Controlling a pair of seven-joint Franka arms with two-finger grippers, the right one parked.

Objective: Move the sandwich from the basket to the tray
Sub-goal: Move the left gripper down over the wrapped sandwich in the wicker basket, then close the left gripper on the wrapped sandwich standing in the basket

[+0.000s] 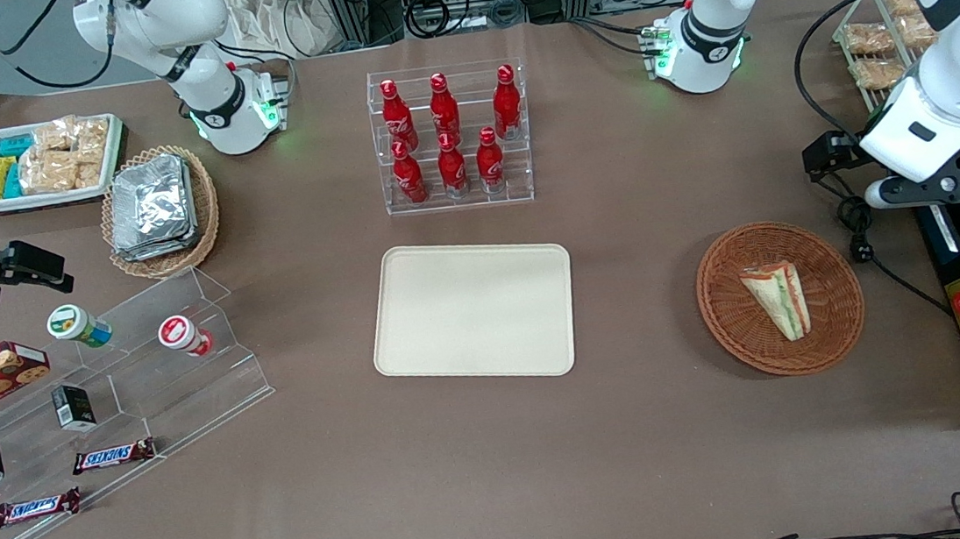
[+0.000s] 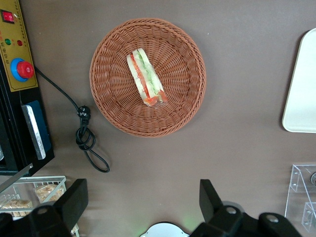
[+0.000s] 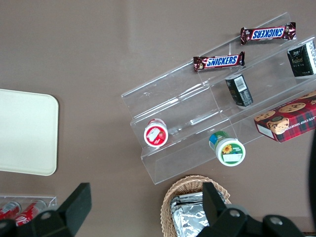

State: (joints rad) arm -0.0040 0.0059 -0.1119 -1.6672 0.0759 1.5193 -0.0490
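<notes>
Your gripper [image 2: 140, 202] hangs high above the table with its two fingers [image 2: 74, 200] spread wide and nothing between them, off the rim of the basket [image 2: 111, 106] rather than over its middle. The sandwich [image 2: 146, 78] lies on its side in the basket, roughly central, its pale bread and green and orange-red stripes facing up. In the front view the basket [image 1: 727, 316] sits toward the working arm's end of the table, well apart from the tray [image 1: 417, 346], which is bare.

Watch the descent: if you come down off-centre, a finger may catch the woven rim and shove or tip the light basket. The wedge looks soft, so squeezing across the bread faces could crush it or push filling out; pinching only the thin tip may let it pivot and drop during the long carry. A cable [image 2: 84, 133] lies coiled just beside the basket; keep the arm from snagging it.
</notes>
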